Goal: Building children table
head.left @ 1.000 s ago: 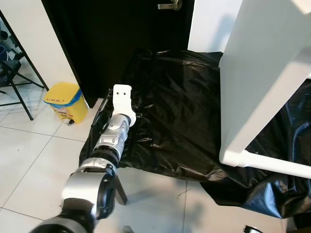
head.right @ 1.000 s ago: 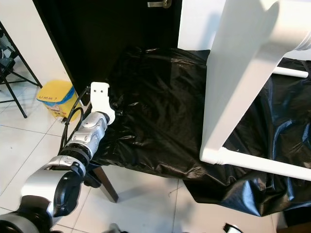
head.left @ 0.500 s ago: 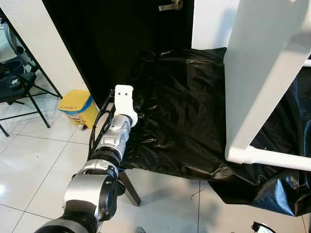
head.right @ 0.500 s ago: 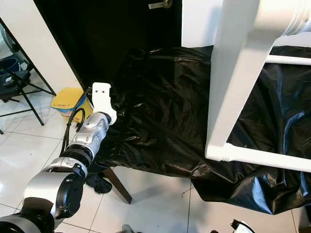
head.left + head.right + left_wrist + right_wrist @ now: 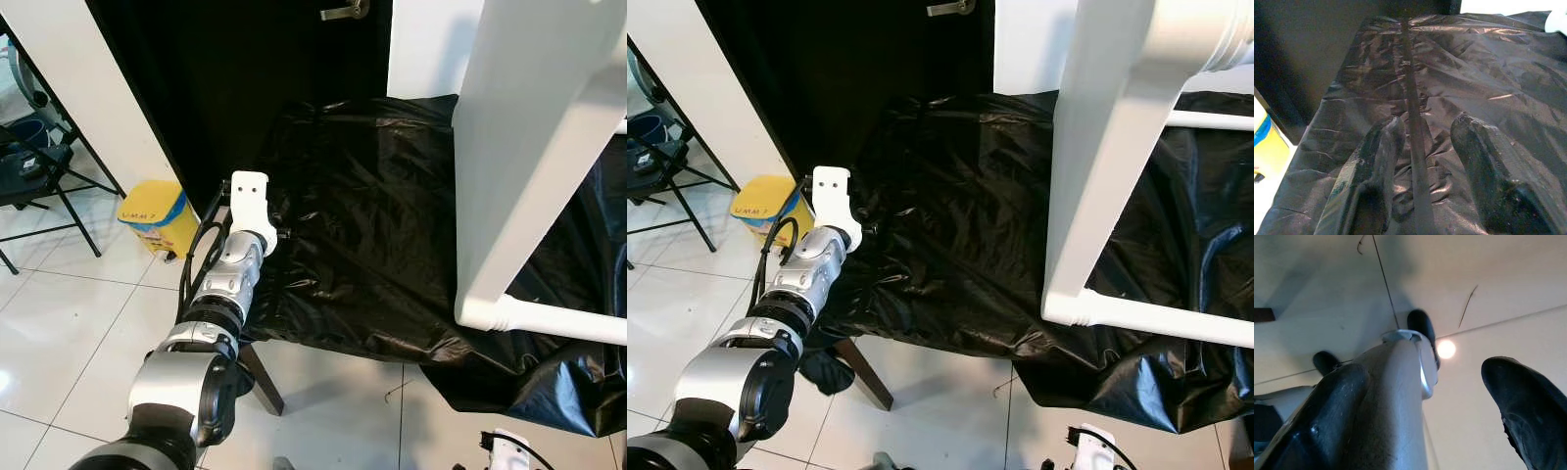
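Note:
A large white table frame [image 5: 529, 147] stands upright at the right on a surface draped in black plastic sheet [image 5: 362, 225]. A round white rail [image 5: 554, 321] runs off from its lower end. My left arm reaches forward to the sheet's near left edge, its white wrist block [image 5: 247, 194] above the plastic. In the left wrist view my left gripper [image 5: 1426, 125] is open just over the wrinkled sheet, holding nothing. My right gripper [image 5: 1425, 377] hangs low and open, pointing at pale floor tiles, with a silver robot limb [image 5: 1396, 396] behind the gap.
A yellow bin [image 5: 152, 210] sits on the tiled floor at the left, beside a black folding chair [image 5: 39, 162]. A dark door with a metal handle [image 5: 343, 12] is behind the sheet. A wooden leg [image 5: 259, 378] slants out under the sheet's near edge.
The camera shifted in the first half second, then held. A white part of my right wrist has risen into view at the bottom right. My left arm stays put.

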Controlling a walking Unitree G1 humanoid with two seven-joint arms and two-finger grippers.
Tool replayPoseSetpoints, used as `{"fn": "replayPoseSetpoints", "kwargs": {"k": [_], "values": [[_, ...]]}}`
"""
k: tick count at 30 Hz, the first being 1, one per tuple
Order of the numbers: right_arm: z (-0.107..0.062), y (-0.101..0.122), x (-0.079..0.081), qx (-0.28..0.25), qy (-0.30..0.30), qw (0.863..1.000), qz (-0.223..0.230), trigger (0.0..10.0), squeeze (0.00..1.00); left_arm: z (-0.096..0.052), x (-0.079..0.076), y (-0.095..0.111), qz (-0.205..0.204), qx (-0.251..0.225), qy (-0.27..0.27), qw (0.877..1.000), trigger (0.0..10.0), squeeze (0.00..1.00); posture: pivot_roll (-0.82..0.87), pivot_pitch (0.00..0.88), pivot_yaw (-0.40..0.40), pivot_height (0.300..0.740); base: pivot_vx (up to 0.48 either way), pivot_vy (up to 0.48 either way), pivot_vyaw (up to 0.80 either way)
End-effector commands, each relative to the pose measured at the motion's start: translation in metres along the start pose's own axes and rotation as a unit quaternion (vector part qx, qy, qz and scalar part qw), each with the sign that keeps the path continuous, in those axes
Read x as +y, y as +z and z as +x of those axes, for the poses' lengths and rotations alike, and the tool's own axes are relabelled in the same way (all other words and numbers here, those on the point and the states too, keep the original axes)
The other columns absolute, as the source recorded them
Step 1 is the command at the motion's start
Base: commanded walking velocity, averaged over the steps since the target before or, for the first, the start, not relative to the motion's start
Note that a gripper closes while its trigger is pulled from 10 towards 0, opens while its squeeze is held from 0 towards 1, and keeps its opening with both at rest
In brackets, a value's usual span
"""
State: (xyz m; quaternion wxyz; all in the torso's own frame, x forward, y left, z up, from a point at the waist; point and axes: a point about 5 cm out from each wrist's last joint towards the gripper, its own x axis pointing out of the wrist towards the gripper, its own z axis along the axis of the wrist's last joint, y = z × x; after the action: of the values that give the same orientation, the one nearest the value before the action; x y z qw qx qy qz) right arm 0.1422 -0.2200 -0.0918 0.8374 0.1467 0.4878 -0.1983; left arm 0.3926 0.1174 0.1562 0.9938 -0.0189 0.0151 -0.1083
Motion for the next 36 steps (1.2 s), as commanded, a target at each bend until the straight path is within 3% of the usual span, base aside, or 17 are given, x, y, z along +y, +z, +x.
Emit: {"fn": "replayPoseSetpoints", "kwargs": {"k": [1,2,3,4,7,10,11,12,13,14,15,16,17,22,28,36], "values": [[0.006,0.007,0.009,-0.005,0.002,0.995,-0.097,10.0,0.00,-0.003,0.005,-0.005,0.000,0.010,0.010,1.000,10.0,0.00,-0.06,0.003,0.114,0.740,0.000,0.000,0.00],[0.006,0.007,0.009,-0.005,0.002,0.995,-0.097,10.0,0.00,-0.003,0.005,-0.005,0.000,0.010,0.010,1.000,10.0,0.00,-0.06,0.003,0.114,0.740,0.000,0.000,0.00],[0.006,0.008,0.007,-0.004,-0.002,0.999,-0.034,10.0,0.00,-0.003,0.005,-0.005,0.000,0.010,0.010,1.000,10.0,0.00,-0.06,0.001,0.114,0.740,0.000,0.000,0.00],[0.006,0.009,0.007,-0.004,-0.003,1.000,0.002,10.0,0.00,-0.003,0.005,-0.005,0.000,0.010,0.010,1.000,10.0,0.00,-0.06,0.002,0.115,0.740,0.000,0.000,0.00],[0.006,0.009,0.006,-0.005,-0.005,0.999,0.033,10.0,0.00,-0.003,0.005,-0.005,0.000,0.010,0.009,1.000,10.0,0.00,-0.06,0.000,0.115,0.740,0.000,0.000,0.00],[0.006,0.009,0.006,-0.004,-0.006,1.000,0.026,10.0,0.00,-0.002,0.005,-0.004,0.000,0.010,0.009,1.000,10.0,0.00,-0.06,0.000,0.115,0.740,0.000,0.000,0.00],[0.006,0.009,0.006,-0.006,-0.004,1.000,-0.011,10.0,0.00,-0.002,0.004,-0.004,0.000,0.010,0.008,1.000,10.0,0.00,-0.07,0.000,0.116,0.740,0.000,0.000,0.00],[0.006,0.009,0.009,-0.008,0.000,0.995,-0.103,10.0,0.00,-0.002,0.004,-0.004,0.000,0.010,0.007,1.000,10.0,0.00,-0.07,0.000,0.117,0.740,0.000,0.000,0.00],[0.005,0.008,0.014,-0.014,0.013,0.979,-0.205,10.0,0.00,-0.002,0.004,-0.004,0.000,0.010,0.007,1.000,10.0,0.00,-0.07,0.000,0.116,0.740,0.000,0.000,0.00],[0.005,0.008,0.014,-0.014,0.013,0.979,-0.205,10.0,0.00,-0.002,0.004,-0.004,0.000,0.010,0.007,1.000,10.0,0.00,-0.07,0.000,0.116,0.740,0.000,0.000,0.00],[0.005,0.006,0.018,-0.018,0.024,0.962,-0.270,10.0,0.00,-0.002,0.003,-0.003,0.001,0.009,0.006,1.000,10.0,0.00,-0.07,0.000,0.116,0.740,0.000,0.000,0.00],[0.005,0.006,0.018,-0.018,0.024,0.962,-0.270,10.0,0.00,-0.002,0.003,-0.003,0.001,0.009,0.006,1.000,10.0,0.00,-0.07,0.000,0.116,0.740,0.000,0.000,0.00],[0.005,0.004,0.021,-0.018,0.030,0.950,-0.310,10.0,0.00,-0.002,0.003,-0.003,0.001,0.009,0.006,1.000,10.0,0.00,-0.07,0.000,0.114,0.740,0.000,0.000,0.00],[0.005,0.004,0.023,-0.019,0.031,0.956,-0.290,10.0,0.00,-0.001,0.003,-0.002,0.001,0.008,0.006,1.000,10.0,0.00,-0.06,0.000,0.110,0.740,0.000,0.000,0.00],[0.005,0.010,0.035,-0.046,0.065,0.961,-0.264,10.0,0.00,-0.001,0.001,-0.002,0.004,0.005,0.001,1.000,10.0,0.00,-0.06,0.000,0.097,0.740,0.000,0.000,0.00],[0.003,0.015,0.049,-0.081,0.099,0.959,-0.254,10.0,0.00,-0.005,-0.002,-0.007,0.003,-0.002,-0.002,1.000,10.0,0.00,-0.06,0.000,0.082,0.740,0.000,0.000,0.00]]}}
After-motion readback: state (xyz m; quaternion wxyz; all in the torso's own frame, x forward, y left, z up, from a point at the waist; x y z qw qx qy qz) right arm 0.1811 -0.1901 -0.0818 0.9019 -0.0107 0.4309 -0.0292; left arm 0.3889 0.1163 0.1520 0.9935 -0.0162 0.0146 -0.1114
